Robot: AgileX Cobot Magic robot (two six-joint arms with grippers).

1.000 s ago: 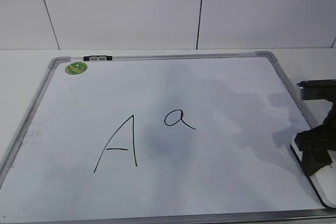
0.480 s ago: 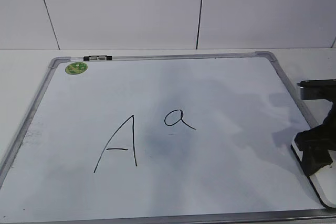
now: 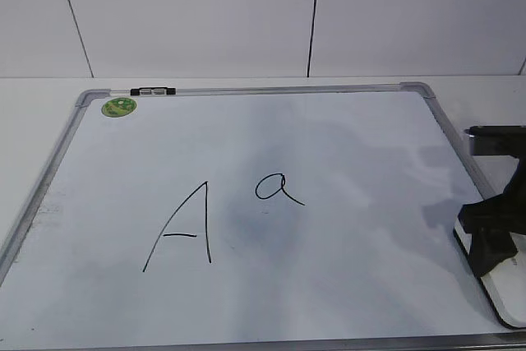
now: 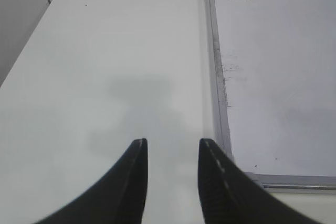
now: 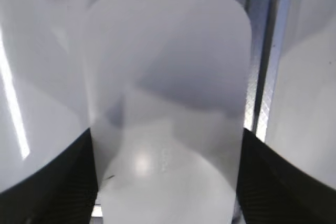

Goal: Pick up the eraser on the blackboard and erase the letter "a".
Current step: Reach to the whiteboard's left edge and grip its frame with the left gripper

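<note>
The whiteboard (image 3: 345, 154) lies flat on the white surface (image 3: 33, 113), w/ a grey frame, a green sticker (image 3: 119, 107) at its far left corner and a small black-and-silver clip (image 3: 153, 90) on the far frame edge just beside it. Near the board's middle sits the letter "a" (image 3: 278, 188), thin black marker, fully intact; a bigger capital "A" (image 3: 182, 228) stands just to its left.

The eraser (image 3: 498, 285) is at the board's right edge, near the front right corner, overlapping the frame. In the right wrist view it fills the centre as a white rounded block (image 5: 168, 103), w/ the grey frame strip just to its right.

Right end effector (image 3: 491, 236) is down on the eraser; its dark fingers (image 5: 63, 182) sit tight against both long sides of the block, i.e. clamped on it. The eraser is still resting on the board.

Left end effector (image 4: 170, 153) hangs over bare surface just left of the board's frame, fingers apart w/ nothing between them, well apart from the eraser.
</note>
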